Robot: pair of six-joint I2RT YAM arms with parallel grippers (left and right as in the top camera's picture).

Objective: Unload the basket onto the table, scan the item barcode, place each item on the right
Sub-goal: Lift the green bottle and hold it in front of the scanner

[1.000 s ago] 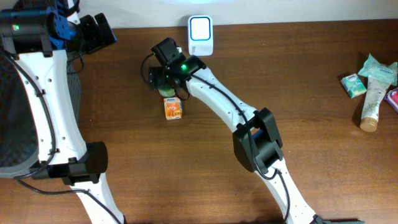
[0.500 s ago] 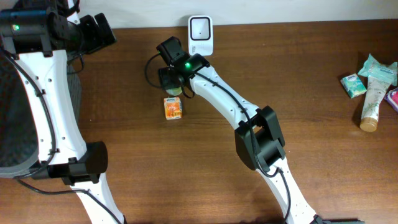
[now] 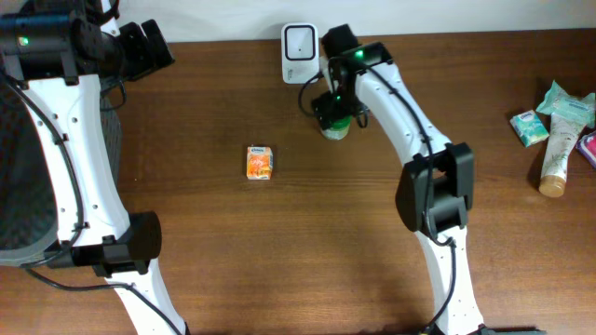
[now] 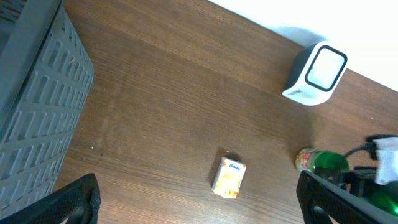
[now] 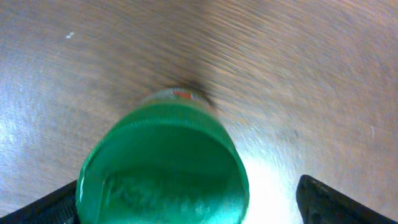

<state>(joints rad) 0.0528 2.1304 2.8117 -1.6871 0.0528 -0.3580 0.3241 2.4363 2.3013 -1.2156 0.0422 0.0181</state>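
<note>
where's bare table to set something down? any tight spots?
Free: the wide stretch between the right arm and the toiletries at the right edge; the strip in front of the tissue box. Crowded: around the scanner, where the green-lidded jar sits.

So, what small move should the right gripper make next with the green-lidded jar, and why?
Probably close the right gripper on the green-lidded jar: its jaws stand open with a gap beside the lid, and the white box-shaped scanner is close by.
</note>
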